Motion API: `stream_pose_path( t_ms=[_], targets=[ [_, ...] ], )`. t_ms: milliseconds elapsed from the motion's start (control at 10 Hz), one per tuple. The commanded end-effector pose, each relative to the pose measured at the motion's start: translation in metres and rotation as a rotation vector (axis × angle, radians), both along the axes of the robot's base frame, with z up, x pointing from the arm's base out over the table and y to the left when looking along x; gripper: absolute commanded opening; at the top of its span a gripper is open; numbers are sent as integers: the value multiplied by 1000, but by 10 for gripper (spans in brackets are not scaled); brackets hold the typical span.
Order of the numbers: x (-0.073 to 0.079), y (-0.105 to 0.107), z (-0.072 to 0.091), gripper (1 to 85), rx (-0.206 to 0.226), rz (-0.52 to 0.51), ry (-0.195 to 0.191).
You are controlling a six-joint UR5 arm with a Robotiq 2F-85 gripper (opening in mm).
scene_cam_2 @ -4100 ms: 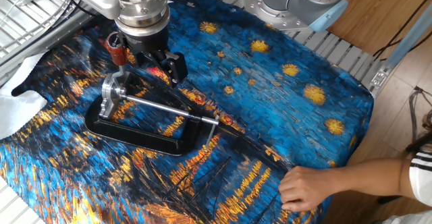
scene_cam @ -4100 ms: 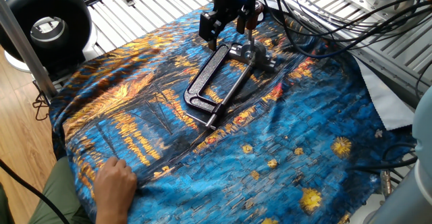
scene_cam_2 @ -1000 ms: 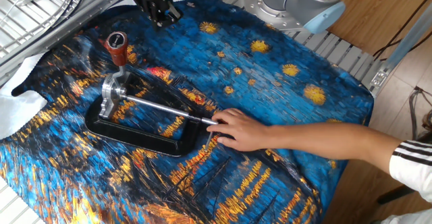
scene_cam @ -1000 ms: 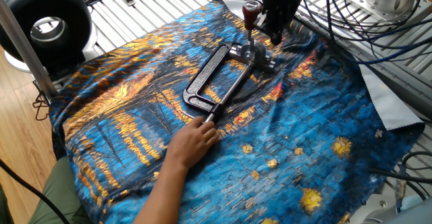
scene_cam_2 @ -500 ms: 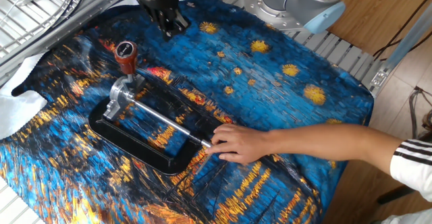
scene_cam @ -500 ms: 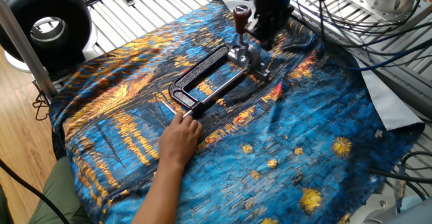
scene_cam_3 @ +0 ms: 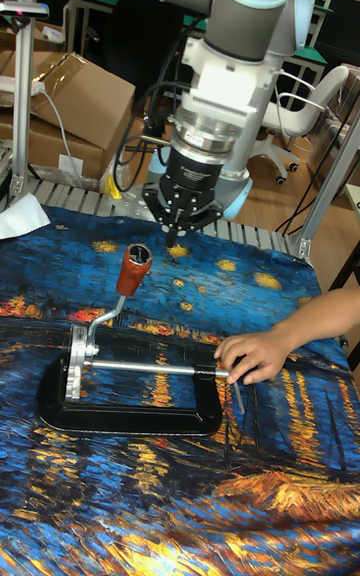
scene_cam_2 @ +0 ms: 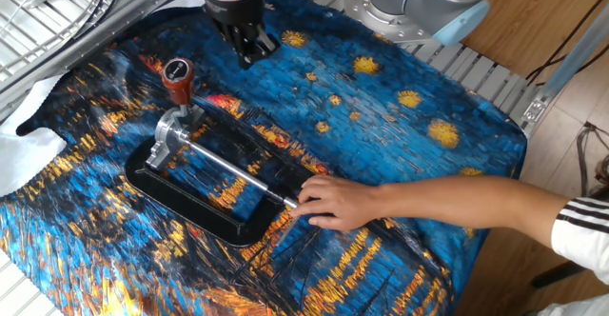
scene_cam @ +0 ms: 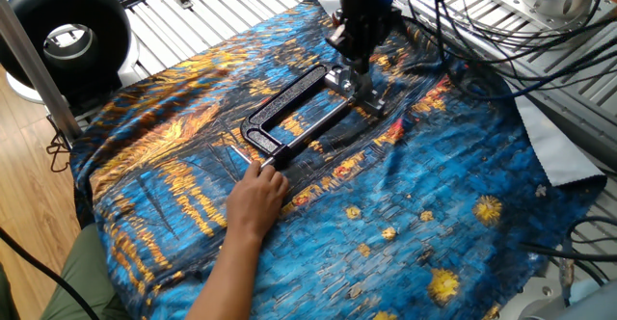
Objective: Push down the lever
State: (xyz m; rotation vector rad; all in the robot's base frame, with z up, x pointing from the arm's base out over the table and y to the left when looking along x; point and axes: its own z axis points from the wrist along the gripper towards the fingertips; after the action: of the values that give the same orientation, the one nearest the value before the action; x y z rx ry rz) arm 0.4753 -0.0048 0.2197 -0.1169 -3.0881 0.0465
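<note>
The lever (scene_cam_2: 175, 86) is a slim silver arm with a dark red tip, and it stands upright at the left end of the black clamp frame (scene_cam_2: 186, 205). In the tall fixed view the lever (scene_cam_3: 128, 281) leans slightly right above the frame (scene_cam_3: 130, 418). My gripper (scene_cam_2: 249, 55) hangs shut with nothing in it, beside and slightly above the red tip, apart from it. In the tall fixed view the gripper (scene_cam_3: 173, 228) points straight down. The gripper (scene_cam: 351, 54) hides the lever in one fixed view, where the frame (scene_cam: 287, 108) lies below it.
A person's hand (scene_cam_2: 333, 202) holds the free end of the clamp's screw rod (scene_cam_2: 233, 171) on the blue and yellow painted cloth (scene_cam_2: 400, 154). The robot base (scene_cam_2: 419, 2) stands behind the cloth. Cables (scene_cam: 482, 31) hang near the arm. A black round device (scene_cam: 63, 31) sits at the left.
The hand swung the clamp round on the cloth about a second ago, and it has since stayed still. My gripper has moved sideways toward the upright lever, and closed.
</note>
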Motion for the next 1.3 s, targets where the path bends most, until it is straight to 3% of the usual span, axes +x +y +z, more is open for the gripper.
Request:
stream_pose_path(
  t_ms=[0, 100, 300, 400, 600, 700, 800, 900, 1000, 1100, 1200],
  targets=[
    [10, 10, 4, 10, 8, -19, -28],
    [12, -7, 5, 10, -54, 28, -32],
    [11, -8, 5, 10, -56, 131, -22],
    [16, -11, 5, 10, -69, 157, -39],
    [12, 33, 5, 10, 98, 50, -34],
    [16, 32, 5, 10, 91, -40, -50],
    [23, 6, 4, 10, -9, -96, -82],
    [30, -8, 5, 10, -60, -145, -113],
    [31, -17, 6, 10, -95, -115, -119],
    [26, -9, 5, 10, -63, -57, -93],
    [23, -16, 9, 10, -45, -22, -74]
  ],
)
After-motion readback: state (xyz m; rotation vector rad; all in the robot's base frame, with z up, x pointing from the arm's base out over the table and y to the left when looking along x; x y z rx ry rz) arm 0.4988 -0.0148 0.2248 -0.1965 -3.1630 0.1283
